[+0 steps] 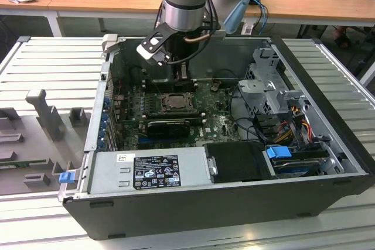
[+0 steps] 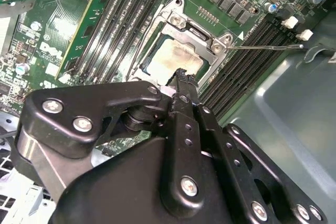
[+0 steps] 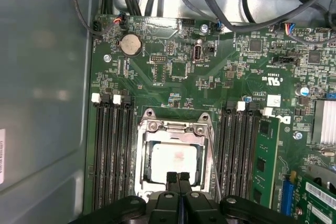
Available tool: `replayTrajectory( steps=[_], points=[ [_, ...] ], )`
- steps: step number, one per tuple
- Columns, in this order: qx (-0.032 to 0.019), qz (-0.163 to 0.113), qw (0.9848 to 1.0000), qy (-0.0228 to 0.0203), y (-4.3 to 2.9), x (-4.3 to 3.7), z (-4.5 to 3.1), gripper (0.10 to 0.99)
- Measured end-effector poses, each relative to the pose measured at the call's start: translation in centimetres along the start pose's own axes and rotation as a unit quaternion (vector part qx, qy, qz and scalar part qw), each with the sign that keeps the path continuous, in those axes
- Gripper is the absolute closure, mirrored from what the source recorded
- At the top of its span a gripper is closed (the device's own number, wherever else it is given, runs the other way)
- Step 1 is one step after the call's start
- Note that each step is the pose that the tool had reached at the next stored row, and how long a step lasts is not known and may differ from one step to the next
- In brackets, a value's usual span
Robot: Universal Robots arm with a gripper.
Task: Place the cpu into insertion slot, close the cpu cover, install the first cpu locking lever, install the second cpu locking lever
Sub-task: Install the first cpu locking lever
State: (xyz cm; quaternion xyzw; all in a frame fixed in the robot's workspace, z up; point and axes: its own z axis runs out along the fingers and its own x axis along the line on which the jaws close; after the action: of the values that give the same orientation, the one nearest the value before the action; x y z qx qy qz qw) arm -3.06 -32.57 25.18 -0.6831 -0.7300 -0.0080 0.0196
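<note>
Claw [image 3: 178, 176] was clenched empty, tips at the cover's [image 3: 173, 129] edge, likely to push; the cpu [image 3: 176, 158] sat beneath.

In the first wrist view the gripper [image 3: 178, 176] covers the near edge of the cpu cover [image 3: 175, 127] and a strip of the cpu [image 3: 175, 157] — its own body is cut off by the picture's edge. In the exterior view the insertion slot [image 1: 174, 102] is too small to tell whether the cpu cover lies flat.
</note>
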Motion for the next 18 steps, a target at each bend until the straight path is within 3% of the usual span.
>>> replayTrajectory(
  steps=[8,18],
  points=[
    [0.0000,0.000,1.0000,0.0000,-0.05,0.03,-0.73,0.980],
    [0.0000,0.000,1.0000,0.0000,-0.09,0.03,-0.97,0.980]
  ],
)
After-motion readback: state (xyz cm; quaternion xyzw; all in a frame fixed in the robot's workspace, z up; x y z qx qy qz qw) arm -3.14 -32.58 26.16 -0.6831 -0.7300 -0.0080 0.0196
